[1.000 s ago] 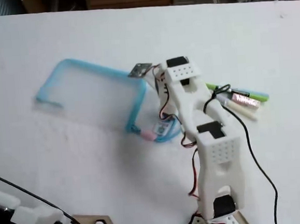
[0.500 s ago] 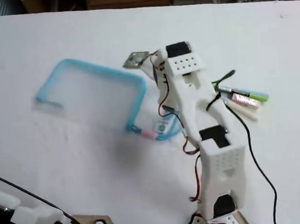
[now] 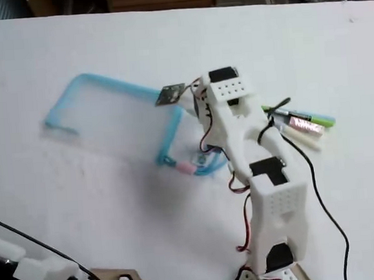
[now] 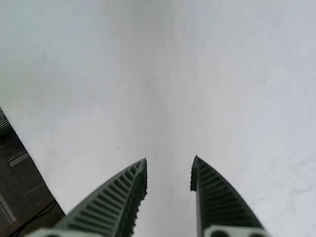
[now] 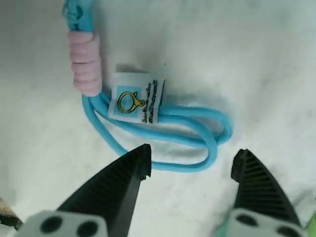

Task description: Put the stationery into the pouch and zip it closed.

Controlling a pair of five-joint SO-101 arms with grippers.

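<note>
The task looks barely begun. The pouch (image 3: 111,120) lies flat on the desk (image 3: 82,206) and appears to hold nothing, while the pens (image 3: 300,123) sit in a small bundle on the far side of the right arm, well apart from it. The right tool (image 5: 193,153) hangs with its jaws apart just above the pouch's blue cord loop (image 5: 192,118), gripping nothing. The left tool (image 4: 169,160) is also apart, over bare desk. Loading and zipping both remain; whether the zip is open cannot be told.
</note>
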